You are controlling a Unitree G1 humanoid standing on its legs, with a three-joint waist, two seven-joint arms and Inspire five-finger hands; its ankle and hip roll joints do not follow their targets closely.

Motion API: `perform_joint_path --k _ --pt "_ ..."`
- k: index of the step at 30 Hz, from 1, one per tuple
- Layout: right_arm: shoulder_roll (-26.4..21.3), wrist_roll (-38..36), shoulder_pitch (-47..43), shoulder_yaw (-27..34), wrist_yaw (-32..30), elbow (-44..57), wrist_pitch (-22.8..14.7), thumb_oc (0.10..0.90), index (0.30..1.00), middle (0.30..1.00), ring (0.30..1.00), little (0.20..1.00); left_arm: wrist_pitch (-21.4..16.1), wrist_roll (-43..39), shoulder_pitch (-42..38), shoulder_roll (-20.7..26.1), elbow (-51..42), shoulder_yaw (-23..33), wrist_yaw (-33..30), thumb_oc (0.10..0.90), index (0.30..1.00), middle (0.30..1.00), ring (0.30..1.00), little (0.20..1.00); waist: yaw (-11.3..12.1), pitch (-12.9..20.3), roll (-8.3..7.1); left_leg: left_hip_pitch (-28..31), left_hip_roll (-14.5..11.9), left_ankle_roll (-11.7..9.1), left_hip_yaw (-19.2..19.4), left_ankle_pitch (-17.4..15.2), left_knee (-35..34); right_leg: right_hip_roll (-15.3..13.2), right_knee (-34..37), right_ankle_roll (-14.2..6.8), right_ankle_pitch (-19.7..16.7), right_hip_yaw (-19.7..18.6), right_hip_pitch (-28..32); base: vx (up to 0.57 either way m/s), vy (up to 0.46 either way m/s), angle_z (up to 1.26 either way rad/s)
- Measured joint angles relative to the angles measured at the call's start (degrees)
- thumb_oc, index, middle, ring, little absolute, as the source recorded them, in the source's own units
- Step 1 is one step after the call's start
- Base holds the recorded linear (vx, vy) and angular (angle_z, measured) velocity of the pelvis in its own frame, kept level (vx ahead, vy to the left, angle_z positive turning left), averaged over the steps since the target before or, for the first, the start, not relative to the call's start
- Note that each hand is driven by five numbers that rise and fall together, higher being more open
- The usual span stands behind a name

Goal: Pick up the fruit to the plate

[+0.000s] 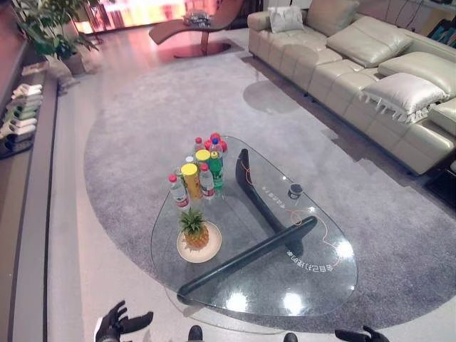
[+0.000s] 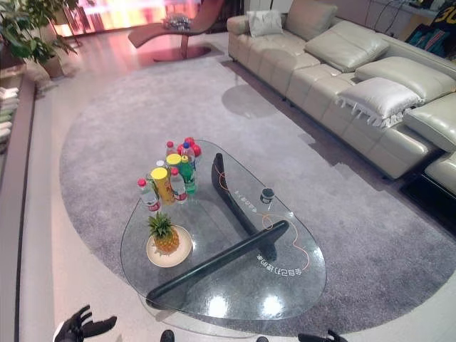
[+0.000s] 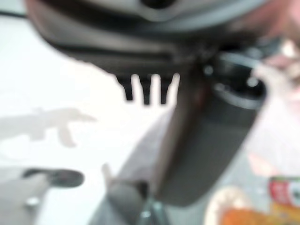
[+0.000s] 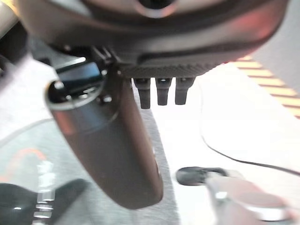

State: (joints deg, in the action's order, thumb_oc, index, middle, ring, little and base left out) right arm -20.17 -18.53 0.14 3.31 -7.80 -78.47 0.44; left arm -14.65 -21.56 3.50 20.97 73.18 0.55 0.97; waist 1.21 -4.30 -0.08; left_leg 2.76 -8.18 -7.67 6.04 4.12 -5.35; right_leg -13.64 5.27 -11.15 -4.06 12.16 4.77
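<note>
resting: pineapple (image 1: 194,229) already upright on plate (image 1: 211,254)
hands: left hand (image 1: 117,324), right hand (image 1: 363,335) slack-fingered, empty, near edge
risk: reaching topples bottles (image 1: 196,173) beyond plate

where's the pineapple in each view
Left eye view: pineapple on the plate, near-left part of the glass table.
Right eye view: same spot, left of the table's dark base.
Left wrist view: a blurred orange shape at one corner, perhaps it.
Right wrist view: cannot tell.
Shared landmark: the bottles.

Golden pineapple (image 1: 194,229) — green crown — on a cream plate (image 1: 211,251).
</note>
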Motion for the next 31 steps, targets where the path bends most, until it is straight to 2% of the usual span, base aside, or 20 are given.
perform_joint_path --k 4,6,11,15,21,31 --pt "0.0 2.1 1.0 -0.6 1.4 -1.0 2.8 0.8 0.9 0.9 0.9 0.9 2.6 0.9 -0.2 -0.5 0.0 -1.7 3.0 0.8 0.9 0.9 0.9 0.9 -0.2 1.2 0.81 0.1 -0.3 0.0 0.1 0.0 0.0 0.2 0.0 0.1 0.0 0.0 0.1 0.0 0.0 0.0" --pt "0.0 4.1 1.0 -2.4 3.2 -1.3 5.7 0.8 0.9 0.9 0.9 0.9 4.5 3.1 -0.5 -1.1 0.0 -2.8 4.6 0.8 0.9 0.9 0.9 0.9 -0.3 1.7 0.99 0.2 -0.2 -0.1 0.1 0.0 0.0 0.2 0.0 0.2 0.0 0.0 0.1 0.04 0.02 0.0" --pt "0.3 7.1 0.4 -4.2 7.9 -1.6 9.7 0.8 0.9 0.9 0.9 0.9 9.5 4.8 -0.8 -2.8 0.1 -4.5 8.8 0.8 0.9 0.9 0.9 0.9 -0.3 1.9 0.71 1.0 -0.3 -0.2 0.1 0.0 0.1 0.4 -0.1 0.1 -0.1 0.0 0.6 0.04 0.018 0.0" --pt "0.3 7.7 -0.2 -6.2 8.2 -1.6 10.3 0.8 0.9 0.9 0.9 0.9 11.9 5.0 -0.8 -2.7 0.2 -5.7 9.7 0.8 0.9 0.9 0.9 0.9 -0.3 2.2 0.26 2.0 -0.5 -0.3 0.3 -0.2 0.0 0.5 0.0 0.3 0.2 0.0 1.2 0.01 0.004 -0.02" --pt "0.3 9.7 -0.7 -7.6 8.3 -1.4 10.3 0.8 0.9 0.9 0.9 0.9 13.9 6.0 -0.9 -2.7 0.4 -6.7 10.7 0.8 0.9 0.9 0.9 0.9 -0.3 3.1 1.02 2.0 -1.1 -0.5 1.1 -0.3 0.0 0.6 0.0 0.1 0.4 -0.2 1.2 0.01 0.004 -0.02" --pt "0.4 12.4 -0.7 -9.0 10.4 -1.0 10.3 0.8 0.9 0.9 0.9 0.9 14.3 7.1 -0.9 -2.7 0.4 -6.8 11.9 0.8 0.9 0.9 0.9 0.9 -0.9 3.4 1.34 2.2 -1.0 -0.5 1.1 -0.3 0.0 0.8 0.0 0.4 0.2 -0.2 1.6 0.0 0.0 0.0"
